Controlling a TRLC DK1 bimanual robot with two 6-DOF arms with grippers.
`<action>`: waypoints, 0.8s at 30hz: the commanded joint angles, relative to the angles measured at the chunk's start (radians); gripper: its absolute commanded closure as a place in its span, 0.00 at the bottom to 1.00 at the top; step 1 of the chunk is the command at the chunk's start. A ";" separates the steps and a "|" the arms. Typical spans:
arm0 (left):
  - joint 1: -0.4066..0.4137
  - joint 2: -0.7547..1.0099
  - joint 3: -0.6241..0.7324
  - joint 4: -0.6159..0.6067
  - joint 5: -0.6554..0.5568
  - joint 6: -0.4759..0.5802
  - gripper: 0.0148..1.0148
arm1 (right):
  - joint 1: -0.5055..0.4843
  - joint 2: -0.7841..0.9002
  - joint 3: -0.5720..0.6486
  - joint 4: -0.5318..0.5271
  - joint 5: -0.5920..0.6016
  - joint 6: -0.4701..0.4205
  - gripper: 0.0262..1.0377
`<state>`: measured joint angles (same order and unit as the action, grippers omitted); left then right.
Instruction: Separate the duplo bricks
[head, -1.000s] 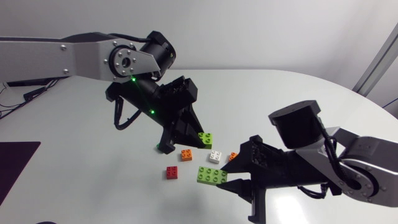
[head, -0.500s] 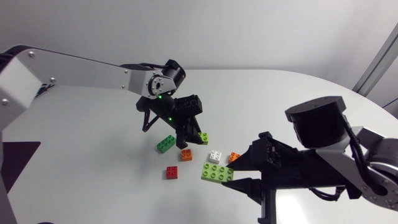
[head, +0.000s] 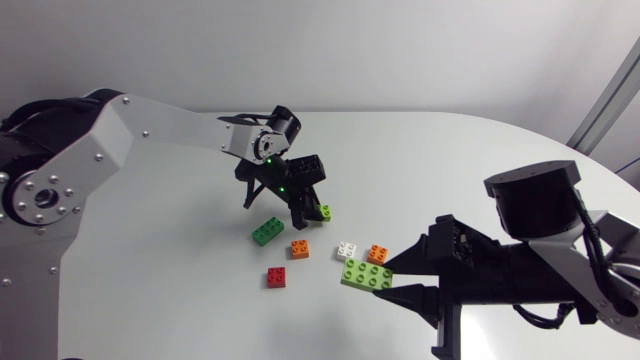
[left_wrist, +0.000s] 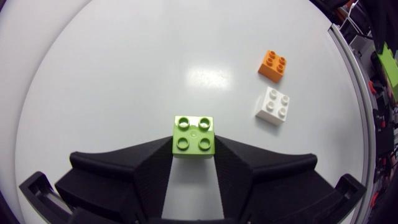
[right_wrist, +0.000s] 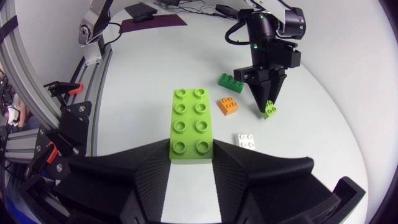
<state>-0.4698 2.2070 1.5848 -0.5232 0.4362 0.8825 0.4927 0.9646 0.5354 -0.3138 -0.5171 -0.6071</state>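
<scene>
— What is the surface like?
— A white bench (head: 450, 160) with a smooth, faintly glossy top and a rounded far edge. A soft patch of light shows on it just ahead of the left jaws. A dark mat (right_wrist: 152, 22) lies out at its left end, beyond the left arm (head: 150, 130).

— Where are the bricks?
— Gathered around the middle. Five lie loose: a dark green brick (head: 267, 231), a left orange brick (head: 300, 249) just near-right of it, a red brick (head: 276, 277) nearest of all, then a white brick (head: 347, 250) with a right orange brick (head: 378, 254) close on its right. None of them touch.

— And the left jaws?
— They point down at the bench, closed to a narrow gap on a small lime brick (head: 325, 212), one finger on each side. It sits just far-right of the left orange brick. I cannot tell whether it touches the bench. Green lights glow on that arm's wrist.

— The right jaws?
— The right arm (head: 560, 260) comes in from the near right. Its jaws stand about a brick's width apart and clamp a long lime brick (head: 367, 275) by its end, studs up. That brick is just near of the white and right orange ones.
</scene>
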 joint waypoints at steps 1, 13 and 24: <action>0.013 0.048 0.035 0.006 -0.011 -0.022 0.65 | -0.019 -0.001 -0.020 -0.013 -0.009 -0.025 0.86; 0.059 0.020 -0.009 0.008 -0.025 -0.022 0.17 | -0.088 0.098 0.025 0.036 -0.017 -0.051 0.86; 0.063 -0.176 -0.201 0.002 -0.024 0.010 0.17 | -0.218 0.378 0.129 0.211 0.002 -0.049 0.86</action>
<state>-0.4004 2.0861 1.4364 -0.5159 0.4141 0.8734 0.2905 1.2888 0.6300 -0.1253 -0.5198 -0.6445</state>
